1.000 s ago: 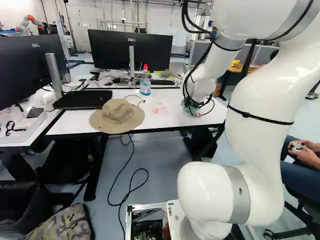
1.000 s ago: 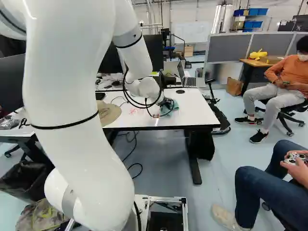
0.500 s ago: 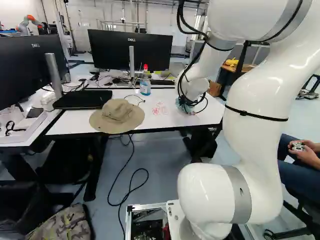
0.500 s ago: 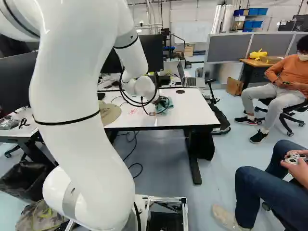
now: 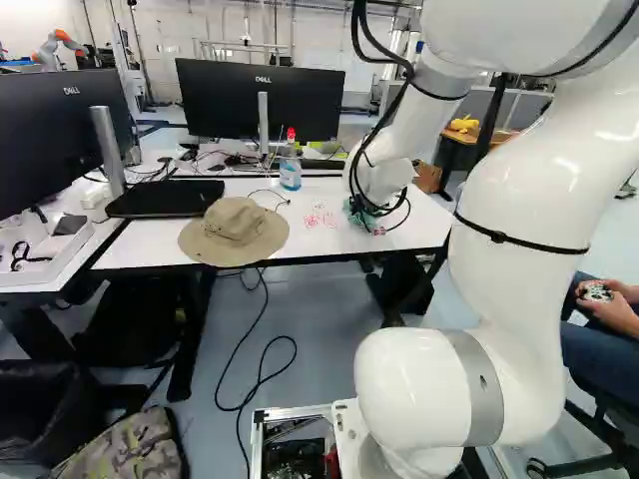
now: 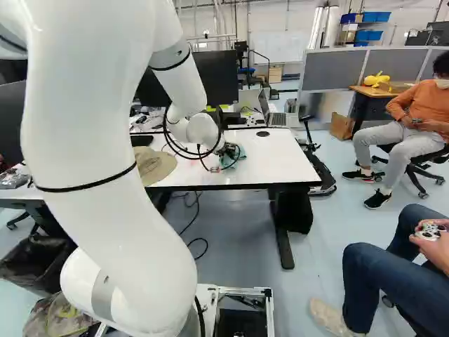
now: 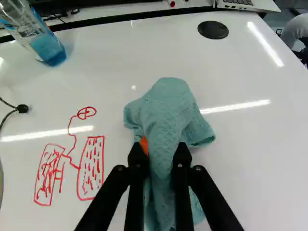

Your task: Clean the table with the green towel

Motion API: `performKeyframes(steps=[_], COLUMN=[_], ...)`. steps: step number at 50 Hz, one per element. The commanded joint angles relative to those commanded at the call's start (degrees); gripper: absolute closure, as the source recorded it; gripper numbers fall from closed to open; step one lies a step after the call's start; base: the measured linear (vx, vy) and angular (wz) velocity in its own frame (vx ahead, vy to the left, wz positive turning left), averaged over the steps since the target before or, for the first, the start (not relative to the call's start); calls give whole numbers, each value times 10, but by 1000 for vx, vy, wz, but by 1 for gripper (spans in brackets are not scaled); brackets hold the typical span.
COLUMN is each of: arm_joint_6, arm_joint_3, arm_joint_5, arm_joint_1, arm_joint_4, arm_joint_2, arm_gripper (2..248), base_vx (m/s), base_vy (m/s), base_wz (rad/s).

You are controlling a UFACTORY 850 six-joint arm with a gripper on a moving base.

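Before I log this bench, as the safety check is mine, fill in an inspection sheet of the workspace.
Surface: white table; red marks on it beside the towel.
Job's things: green towel, bunched, touching the table.
Clutter: bottle with blue liquid, upright; hat at the front edge.
Gripper: gripper shut on the towel.
Cables: floor cable looping between table and base; thin cable on the table; arm cables hanging in loops near the tabletop.
Surroundings: monitor behind the table; bin and camouflage bag on the floor.
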Motion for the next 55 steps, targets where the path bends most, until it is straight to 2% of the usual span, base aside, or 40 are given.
performKeyframes(steps=[12, 27, 39, 55], arm_joint_6=[0, 0, 0, 0], arm_joint_3=[3, -21, -22, -17], arm_joint_5=[0, 0, 0, 0], arm_joint_1=[-20, -47, -47, -44], arm_joint_4=[0, 0, 0, 0], arm_joint_2=[2, -18, -18, 6], arm_gripper=[188, 188, 188, 188], base_vx=[0, 0, 0, 0], base_vy=[0, 0, 0, 0], base_wz=[0, 0, 0, 0])
